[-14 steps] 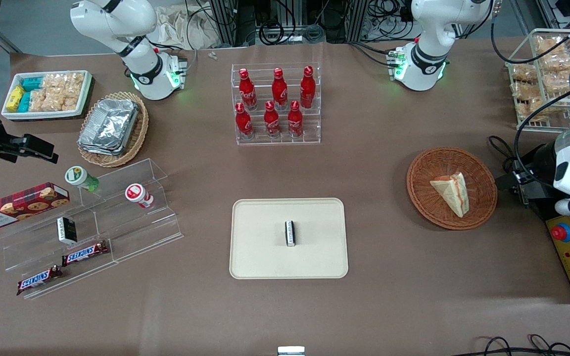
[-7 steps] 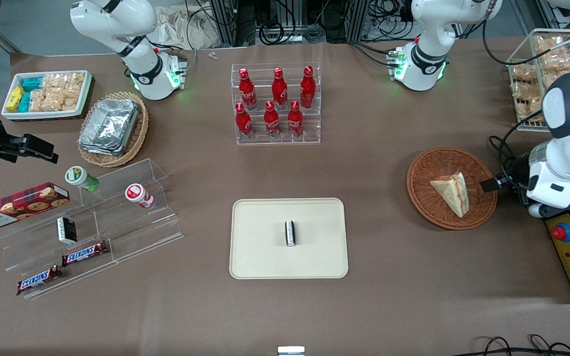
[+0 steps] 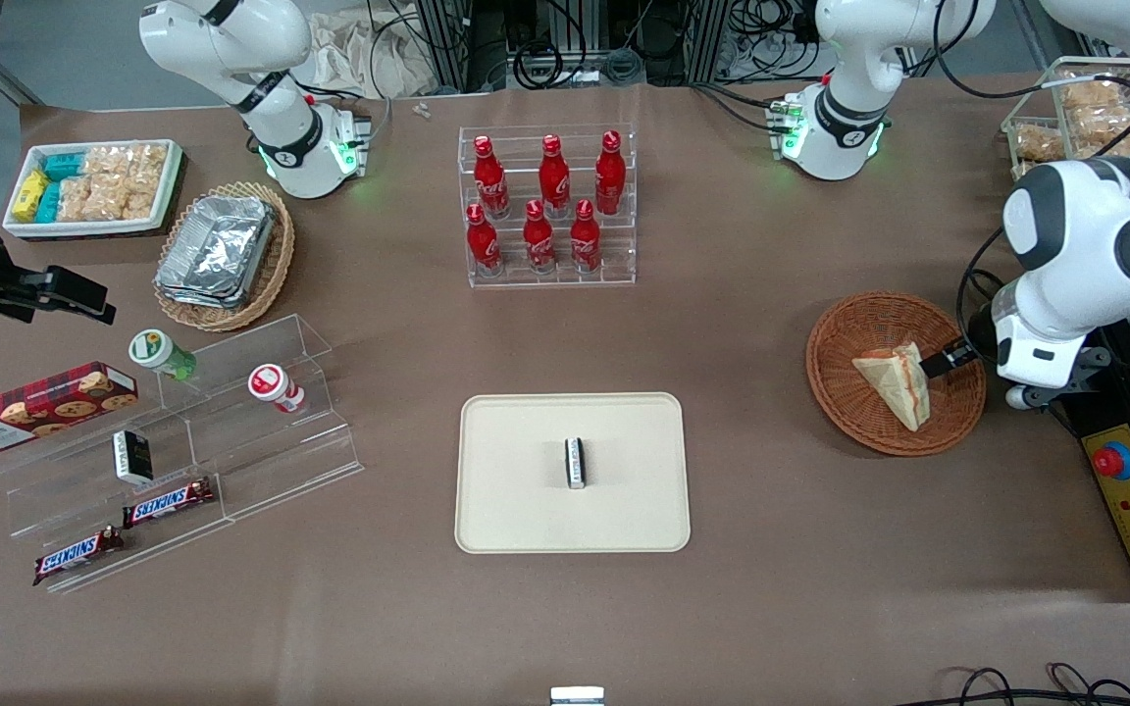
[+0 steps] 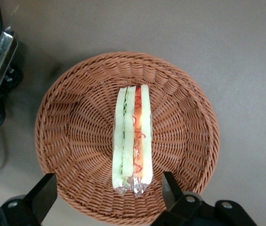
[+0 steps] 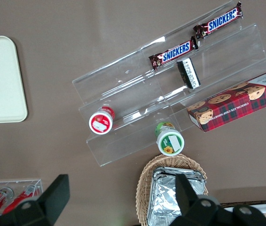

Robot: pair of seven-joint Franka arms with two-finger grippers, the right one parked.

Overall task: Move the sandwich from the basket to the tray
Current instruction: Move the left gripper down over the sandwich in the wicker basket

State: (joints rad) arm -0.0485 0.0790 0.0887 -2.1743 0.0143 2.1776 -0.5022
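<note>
The sandwich (image 3: pixel 894 384), a wrapped wedge with red and green filling, lies in the reddish-brown wicker basket (image 3: pixel 835 392) toward the working arm's end of the table. My left gripper (image 3: pixel 948 361) hangs above the basket's rim, just beside the sandwich, not touching it. In the left wrist view the gripper (image 4: pixel 107 197) is open and empty, with its fingers (image 4: pixel 44 192) spread wide on either side of the sandwich's end (image 4: pixel 133 136), above the basket (image 4: pixel 67 132). The beige tray (image 3: pixel 526 510) lies at the table's middle, nearer the front camera.
A small black-and-white packet (image 3: pixel 575 463) stands on the tray. A clear rack of red bottles (image 3: pixel 547 206) is farther from the camera than the tray. A yellow control box with a red button (image 3: pixel 1112 461) and cables lie beside the basket. A wire basket of snacks (image 3: pixel 1080 118) stands farther back.
The left arm has swung in from the table's end toward the basket. Its gripper now hangs over the basket's rim beside the sandwich. The sandwich has not moved.
</note>
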